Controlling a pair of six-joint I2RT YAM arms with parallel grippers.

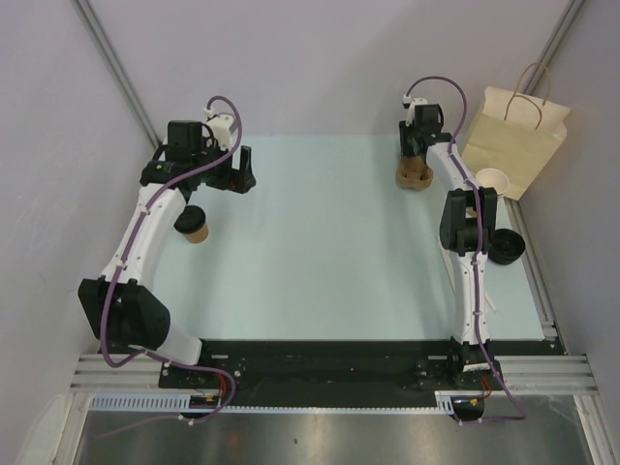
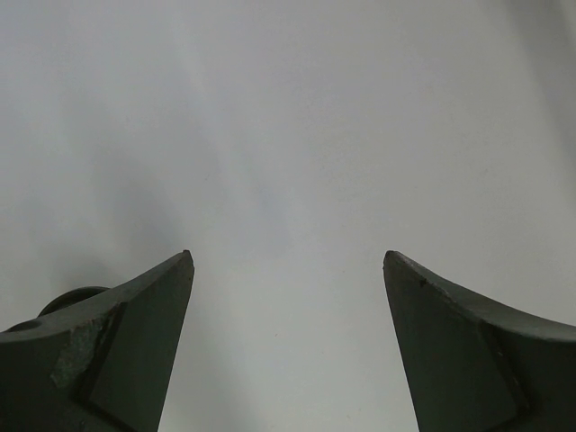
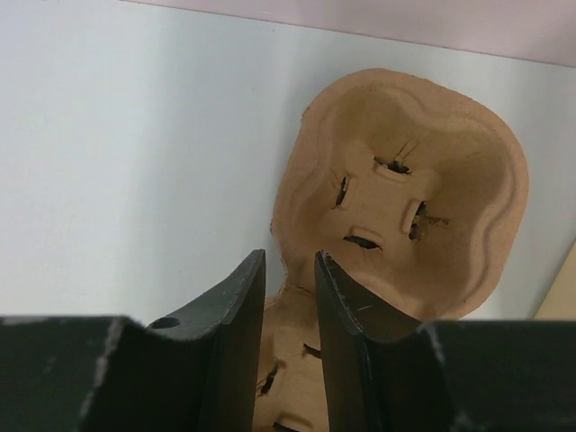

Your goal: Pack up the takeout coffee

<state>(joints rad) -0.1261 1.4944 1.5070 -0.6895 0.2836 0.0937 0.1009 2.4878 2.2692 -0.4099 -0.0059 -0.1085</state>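
From the centre of the table [image 1: 320, 281], the cup carrier [image 1: 414, 175] sits at 2 o'clock, with the paper bag [image 1: 513, 136] beyond it at the far right corner. An open cup [image 1: 492, 180] stands just before the bag. A lid [image 1: 505, 245] lies at 3 o'clock, and a second cup [image 1: 194, 224] at 9 o'clock.

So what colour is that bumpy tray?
The tray is light brown; right wrist view shows it best.

Small brown kraft-paper cup [image 1: 492, 181]: tapered, open-topped, white inside showing. Upright at worktop's far right, just before tan paper bag [image 1: 518, 136]. Second brown paper cup [image 1: 197, 227]: dark-topped, upright, on worktop's left side.
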